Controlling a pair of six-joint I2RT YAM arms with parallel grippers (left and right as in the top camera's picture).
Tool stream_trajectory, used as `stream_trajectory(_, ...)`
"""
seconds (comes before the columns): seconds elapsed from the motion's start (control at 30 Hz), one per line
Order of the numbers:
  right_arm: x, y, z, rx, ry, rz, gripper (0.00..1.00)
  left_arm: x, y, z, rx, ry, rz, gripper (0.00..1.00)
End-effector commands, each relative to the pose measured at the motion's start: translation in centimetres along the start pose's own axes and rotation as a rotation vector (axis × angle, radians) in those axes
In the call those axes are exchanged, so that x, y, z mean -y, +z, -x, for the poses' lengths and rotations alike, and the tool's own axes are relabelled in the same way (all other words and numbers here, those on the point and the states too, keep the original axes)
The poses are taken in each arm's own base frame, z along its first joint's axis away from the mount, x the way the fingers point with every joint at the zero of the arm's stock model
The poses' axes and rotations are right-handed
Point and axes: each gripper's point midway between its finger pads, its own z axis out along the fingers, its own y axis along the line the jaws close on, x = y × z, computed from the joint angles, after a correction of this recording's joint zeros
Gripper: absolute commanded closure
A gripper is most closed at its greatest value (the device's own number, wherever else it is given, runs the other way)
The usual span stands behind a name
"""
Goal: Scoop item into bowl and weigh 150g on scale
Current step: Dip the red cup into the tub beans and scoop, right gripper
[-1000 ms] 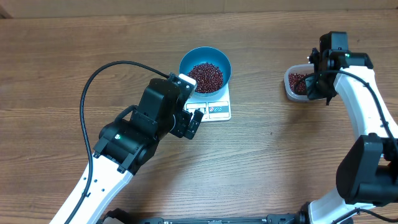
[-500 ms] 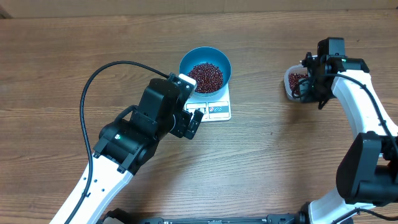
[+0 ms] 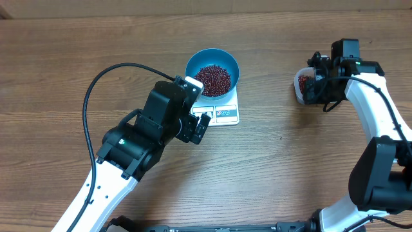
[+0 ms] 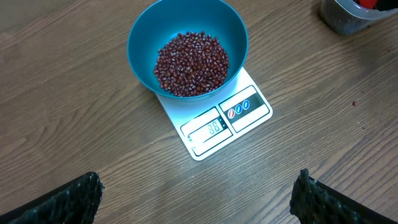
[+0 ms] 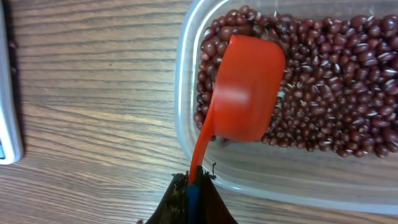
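Observation:
A heap of dark red beans (image 4: 189,62) fills the blue bowl (image 4: 140,43), which stands on the white scale (image 4: 249,106). My left gripper (image 4: 198,180) hangs open over bare table in front of the scale, holding nothing. My right gripper (image 5: 194,180) is shut on the handle of a red scoop (image 5: 249,93). The scoop's cup shows its underside and lies on the beans (image 5: 336,93) at the left end of the clear tub (image 5: 186,124). In the overhead view the tub (image 3: 300,87) sits at the right, with the right gripper (image 3: 318,87) on it.
The left arm's black cable (image 3: 103,77) loops over the table left of the bowl (image 3: 190,64). A single stray bean (image 4: 354,104) lies on the wood right of the scale. Bare wooden tabletop lies between the scale (image 3: 225,114) and the tub.
The right gripper has shifted slightly left over the tub and turned, bringing the scoop down onto the beans. The left arm, bowl and scale have not moved.

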Motion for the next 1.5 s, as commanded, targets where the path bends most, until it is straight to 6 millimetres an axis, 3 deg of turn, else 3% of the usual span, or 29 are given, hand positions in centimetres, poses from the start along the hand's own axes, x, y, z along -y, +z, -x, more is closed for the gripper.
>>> stream_trajectory(0.0, -2.2, 0.2, 0.3, 0.019, -0.003, 0.123, 0.96, -0.1, 0.1, 0.0, -0.002, -0.013, 0.002, 0.0)
stream_trajectory(0.43, -1.1, -1.2, 1.0, 0.092, 0.093, 0.277, 0.96, -0.1, 0.1, 0.0, -0.002, -0.013, 0.002, 0.0)
stream_trajectory(0.67, 0.8, -2.2, 1.0, 0.137, 0.178, 0.357, 0.96, -0.1, 0.1, 0.0, -0.002, -0.013, 0.002, 0.0)
stream_trajectory(1.0, 2.6, -0.4, -0.1, 0.089, 0.264, 0.395, 0.96, -0.1, 0.1, 0.0, -0.002, -0.013, 0.002, 0.01)
stream_trajectory(1.47, 1.6, 1.1, -0.2, 0.066, 0.299, 0.511, 0.96, -0.1, 0.1, 0.0, -0.002, -0.013, 0.002, 0.0)
